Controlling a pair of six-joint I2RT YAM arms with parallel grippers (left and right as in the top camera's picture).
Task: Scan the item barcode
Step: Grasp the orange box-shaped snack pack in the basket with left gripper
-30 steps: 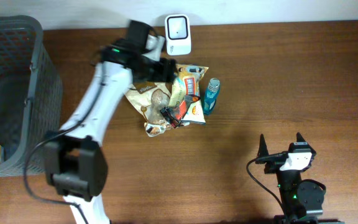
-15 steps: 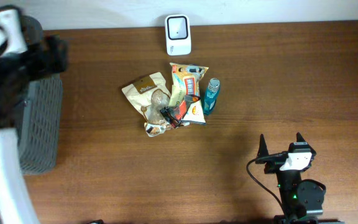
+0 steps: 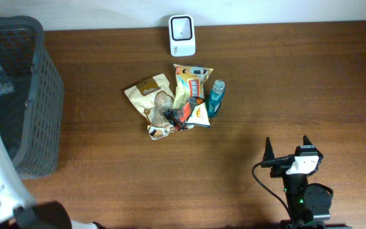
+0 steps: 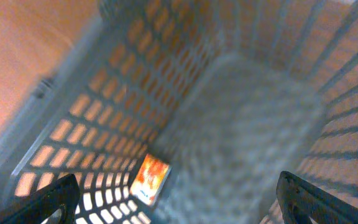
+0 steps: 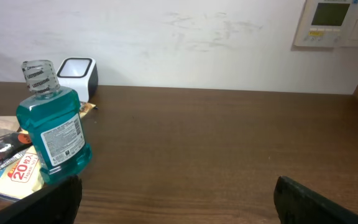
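Since the left gripper point(image 4: 178, 190) hangs over the basket point(image 4: 104, 118) with its fingers point(image 4: 50, 200) spread to their widest and nothing between them, I judge that one item's round is finished and the next is not yet begun. An orange packet point(image 4: 150, 185) lies flat on the basket floor, below the fingers and nearer the one at the left of the wrist view. Its long axis runs slantwise from that finger toward the far wall, though the view is too blurred to tell which face is up. The right gripper point(image 3: 287, 147) sits parked, its fingers likewise fully apart and empty.

The items I take to be unscanned lie in a pile well apart from both grippers, with the scanner point(image 3: 182, 35) just beyond it. Seen from the right fingers, the bottle point(image 5: 51, 127) stands ahead and to the left. It is upright, long axis vertical, cap up, with its printed label turned toward those fingers. Just beside it the chip bag point(image 3: 192, 95) lies flat, its long axis pointing toward the scanner. The brown bag point(image 3: 150, 102) lies flat past it, slanted and touching it.

The next move likely calls for a gripper to travel to the pile and close on one item without dragging its neighbours. It would then lift the item and turn the barcode face to the scanner window. No barcode can be made out on any item from here, so which face must be turned is unknown.
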